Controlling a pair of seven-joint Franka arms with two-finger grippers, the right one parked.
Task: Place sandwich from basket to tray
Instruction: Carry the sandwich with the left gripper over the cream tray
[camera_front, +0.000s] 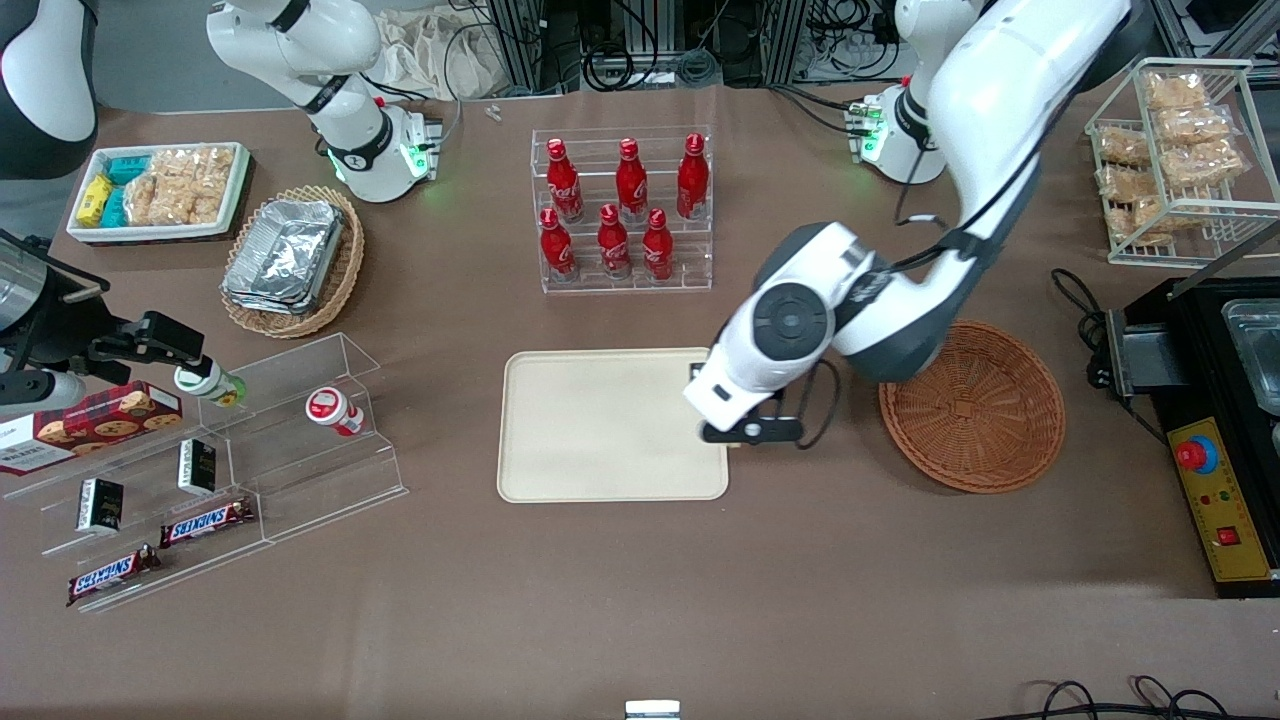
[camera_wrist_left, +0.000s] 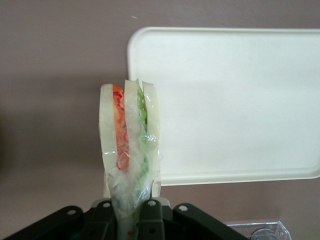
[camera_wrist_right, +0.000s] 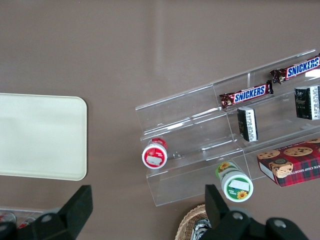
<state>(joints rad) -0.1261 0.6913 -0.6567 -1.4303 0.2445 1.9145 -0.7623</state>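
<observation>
White bread with orange and green inside makes up the sandwich (camera_wrist_left: 130, 135), and it sits in a clear wrapper. The gripper (camera_wrist_left: 131, 202) has its two fingers squeezed shut on the wrapped end, so the sandwich sticks out from them, up off the table. From the wrist camera the sandwich shows over the brown table (camera_wrist_left: 55, 75), right at the edge of the tray (camera_wrist_left: 235, 100). The tray is cream, flat and has nothing on it.

From the front camera the gripper (camera_front: 748, 428) hangs over the tray's (camera_front: 600, 425) edge, on the side nearest the basket (camera_front: 975, 410). The sandwich itself is hidden there by the arm. The reddish-brown woven basket sits just beside the tray, toward the working arm's end of the table, and nothing lies in the part that shows.

Red bottles (camera_front: 620, 205) stand in a clear rack, farther from the front camera than the tray.
</observation>
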